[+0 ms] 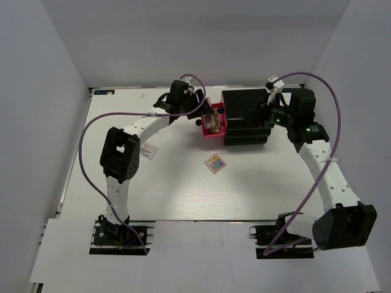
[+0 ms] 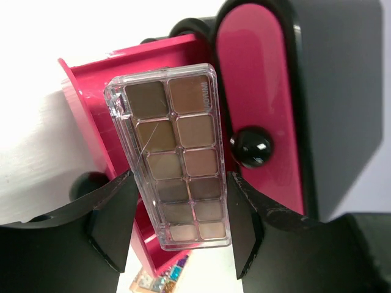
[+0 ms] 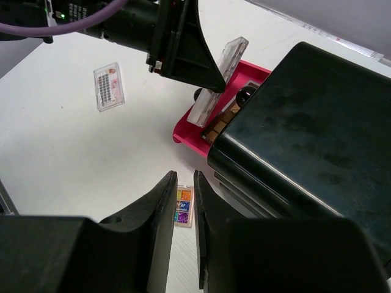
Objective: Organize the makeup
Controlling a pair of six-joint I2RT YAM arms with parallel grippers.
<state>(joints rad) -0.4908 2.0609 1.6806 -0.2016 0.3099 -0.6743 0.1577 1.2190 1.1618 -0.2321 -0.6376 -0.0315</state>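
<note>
My left gripper is shut on a long brown-toned eyeshadow palette in a clear case. It holds the palette tilted over the open pink drawer; the right wrist view shows the palette leaning with its lower end inside that drawer. A brown item stands in the drawer beside it. The square pastel palette lies flat on the table in front of the box. My right gripper is shut and empty, hovering by the right side of the black drawer box.
A shut pink drawer front with a black knob is right of the held palette. A small white rectangular card-like item lies on the table near the left arm. White walls enclose the table.
</note>
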